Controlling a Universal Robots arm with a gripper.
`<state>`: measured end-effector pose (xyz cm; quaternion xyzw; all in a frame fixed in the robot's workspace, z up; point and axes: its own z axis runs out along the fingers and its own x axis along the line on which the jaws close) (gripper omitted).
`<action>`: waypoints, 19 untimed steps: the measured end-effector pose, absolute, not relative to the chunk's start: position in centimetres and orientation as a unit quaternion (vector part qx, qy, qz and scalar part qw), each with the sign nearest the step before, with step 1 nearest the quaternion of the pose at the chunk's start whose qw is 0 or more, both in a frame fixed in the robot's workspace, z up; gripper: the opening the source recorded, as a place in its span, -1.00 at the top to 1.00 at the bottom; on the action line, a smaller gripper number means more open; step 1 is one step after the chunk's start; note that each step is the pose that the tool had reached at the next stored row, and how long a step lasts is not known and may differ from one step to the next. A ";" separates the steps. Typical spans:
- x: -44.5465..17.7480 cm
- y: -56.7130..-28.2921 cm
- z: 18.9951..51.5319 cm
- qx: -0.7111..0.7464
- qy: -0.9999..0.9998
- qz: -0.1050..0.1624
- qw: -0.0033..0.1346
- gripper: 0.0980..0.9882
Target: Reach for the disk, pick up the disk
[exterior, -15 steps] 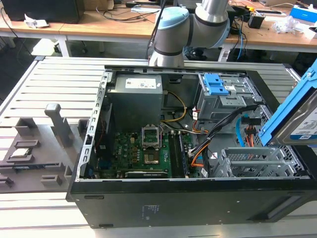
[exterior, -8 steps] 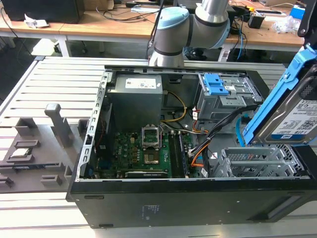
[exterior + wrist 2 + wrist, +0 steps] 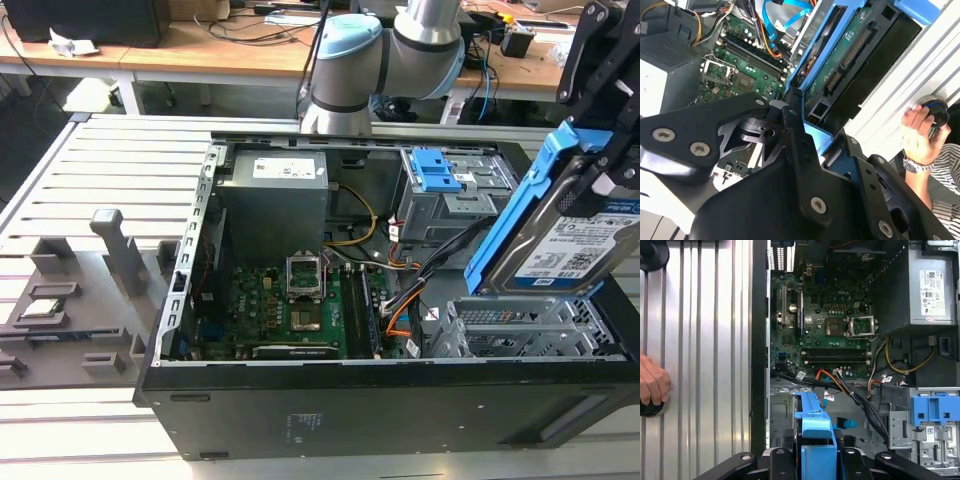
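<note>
The disk (image 3: 572, 248), a silver hard drive with a white-and-blue label and a blue bracket, hangs tilted above the drive bay (image 3: 520, 325) at the exterior view's right. My gripper (image 3: 598, 160) is shut on its upper end, with the black fingers clamping the blue bracket. In the second wrist view the disk (image 3: 847, 57) shows its dark circuit-board underside running away from the gripper (image 3: 812, 134). In the first wrist view the disk's blue bracket edge (image 3: 815, 427) sits between the fingers of the gripper (image 3: 816, 460).
The open black computer case (image 3: 330, 400) holds a green motherboard (image 3: 290, 305), a grey power supply box (image 3: 275, 195) and a blue latch (image 3: 433, 168) on the drive cage. A person's hand (image 3: 652, 382) rests on a black knob on the slatted table. Grey fixtures (image 3: 70, 300) stand at the exterior view's left.
</note>
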<state>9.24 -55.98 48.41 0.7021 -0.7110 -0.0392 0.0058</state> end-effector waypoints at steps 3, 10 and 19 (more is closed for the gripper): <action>9.2 -55.7 47.7 0.702 -0.711 -0.039 0.006 0.39; 9.8 -55.6 46.2 0.702 -0.711 -0.039 0.006 0.39; 10.0 -55.6 45.0 0.702 -0.711 -0.038 0.007 0.39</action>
